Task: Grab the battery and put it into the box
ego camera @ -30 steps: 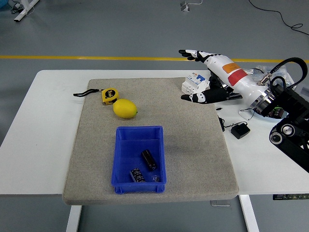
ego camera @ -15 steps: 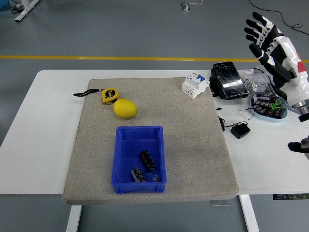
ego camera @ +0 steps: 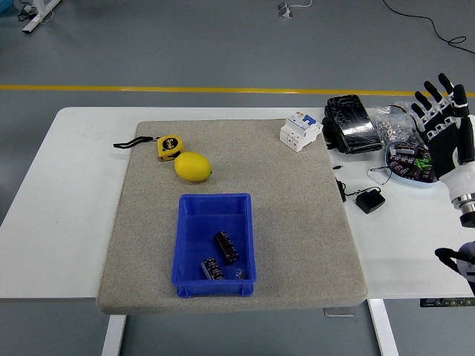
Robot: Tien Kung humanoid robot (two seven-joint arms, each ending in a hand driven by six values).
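A blue box (ego camera: 214,208) stands on the grey mat (ego camera: 297,222) near the front. Two black cylindrical batteries lie inside it, one (ego camera: 227,245) in the middle and one (ego camera: 211,268) near the front wall. My right hand (ego camera: 444,119) is at the right edge of the view, raised above a blue dish of small parts (ego camera: 408,162), fingers spread and holding nothing. It is far from the box. My left hand is out of view.
On the mat are a yellow tape measure (ego camera: 168,146), a lemon (ego camera: 193,166) and a white circuit breaker (ego camera: 300,130). On the right of the table are a black pack (ego camera: 350,123), a clear bag (ego camera: 393,124) and a black adapter with cable (ego camera: 368,200).
My right hand has pulled back from over the circuit breaker to the right edge and risen slightly. The batteries in the box have not moved.
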